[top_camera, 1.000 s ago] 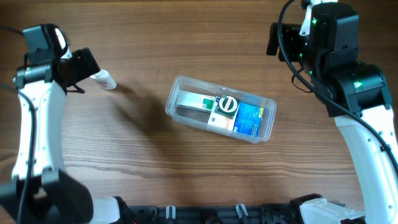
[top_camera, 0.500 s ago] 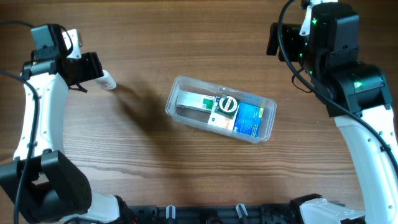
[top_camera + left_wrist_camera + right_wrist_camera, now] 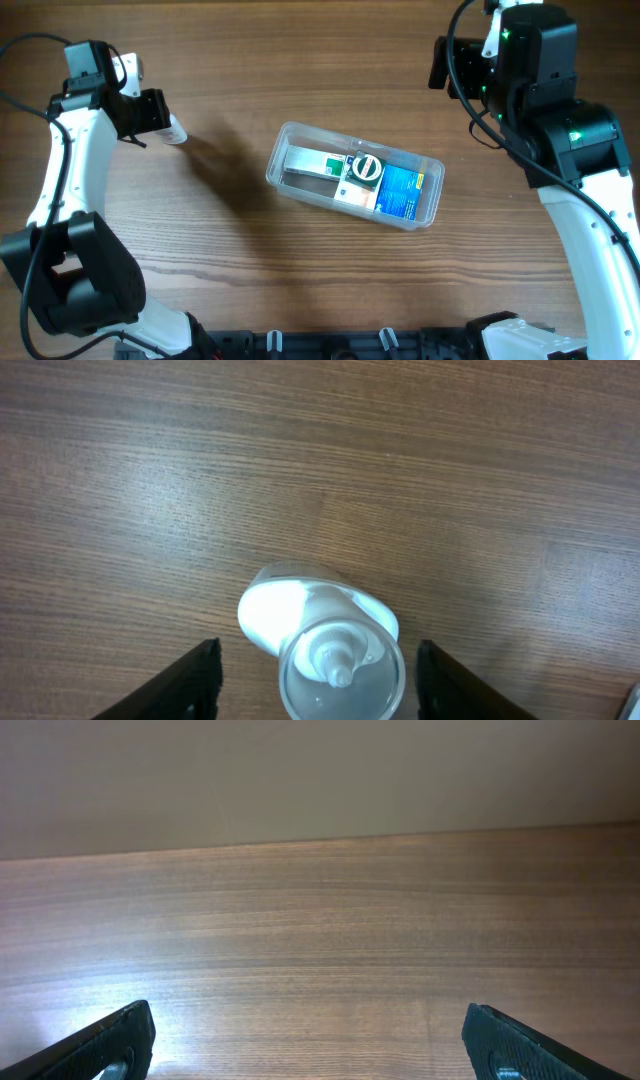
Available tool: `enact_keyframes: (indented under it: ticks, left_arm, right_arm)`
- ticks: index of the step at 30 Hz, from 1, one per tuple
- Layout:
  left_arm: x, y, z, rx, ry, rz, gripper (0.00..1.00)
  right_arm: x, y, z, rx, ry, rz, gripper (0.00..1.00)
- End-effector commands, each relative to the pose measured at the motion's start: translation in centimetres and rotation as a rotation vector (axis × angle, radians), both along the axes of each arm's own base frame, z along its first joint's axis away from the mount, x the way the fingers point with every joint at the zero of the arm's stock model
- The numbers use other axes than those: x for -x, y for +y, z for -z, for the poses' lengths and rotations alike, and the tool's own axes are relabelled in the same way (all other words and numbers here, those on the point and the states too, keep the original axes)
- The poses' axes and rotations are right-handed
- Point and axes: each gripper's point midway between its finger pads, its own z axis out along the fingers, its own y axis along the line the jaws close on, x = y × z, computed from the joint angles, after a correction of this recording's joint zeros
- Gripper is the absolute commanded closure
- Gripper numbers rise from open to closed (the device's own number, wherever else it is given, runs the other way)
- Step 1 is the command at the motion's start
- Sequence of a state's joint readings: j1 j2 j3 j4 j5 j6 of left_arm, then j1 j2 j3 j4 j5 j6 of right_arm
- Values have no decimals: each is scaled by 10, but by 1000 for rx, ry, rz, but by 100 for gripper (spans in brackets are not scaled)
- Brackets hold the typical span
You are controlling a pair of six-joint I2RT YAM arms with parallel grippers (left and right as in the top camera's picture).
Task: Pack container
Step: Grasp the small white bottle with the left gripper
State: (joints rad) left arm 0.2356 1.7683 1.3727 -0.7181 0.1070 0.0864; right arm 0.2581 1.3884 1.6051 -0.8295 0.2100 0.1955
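The clear plastic container (image 3: 273, 168) lies at the table's middle, holding small boxes, a blue packet (image 3: 402, 190) and a round dark-rimmed item (image 3: 368, 167). A small white bottle with a clear cap (image 3: 174, 130) stands on the table at the far left. My left gripper (image 3: 152, 113) is right over it. In the left wrist view the bottle (image 3: 322, 640) sits between the spread fingers of my left gripper (image 3: 320, 688), untouched. My right gripper (image 3: 312, 1042) is open and empty above bare wood at the far right; in the overhead view its fingers show beside the arm (image 3: 520, 70).
The table's far edge meets a plain wall (image 3: 320, 780) in the right wrist view. Bare wood (image 3: 230, 250) surrounds the container. Arm bases and cables stand along the front edge (image 3: 330, 345).
My left arm has swung a little to the right and down, bringing its gripper over the white bottle. The bottle, container and right arm have not moved.
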Motion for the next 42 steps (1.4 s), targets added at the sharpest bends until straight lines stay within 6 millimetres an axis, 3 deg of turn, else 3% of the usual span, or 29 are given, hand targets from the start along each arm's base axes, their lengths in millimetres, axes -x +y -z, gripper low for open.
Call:
enact_keyframes:
  ticks: [1,3,14,24,28,32,34,42]
  left_arm:
    - [-6,-3,-1,1,-18,28,44]
    - [-7,-3,-2,1,-22,28,48]
    - [-10,-2,15,8,6,28,50]
    - [-16,-6,12,-9,-18,59,71]
    - [-14,-8,10,-8,-17,61,91]
    - [-12,-18,-8,-15,-45,84,94]
    - [-9,-32,-26,-17,-74,107,96]
    - [27,-107,-85,-84,-130,271,96]
  right_arm:
    - [0,1,-3,1,-7,-13,0]
    - [0,1,-3,1,-7,-13,0]
    - [0,1,-3,1,-7,-13,0]
    - [0,1,-3,1,-7,-13,0]
    - [0,1,-3,1,-7,-13,0]
    - [0,1,-3,1,-7,-13,0]
    - [0,1,-3,1,-7,-13,0]
    - [0,1,-3,1,-7,-13,0]
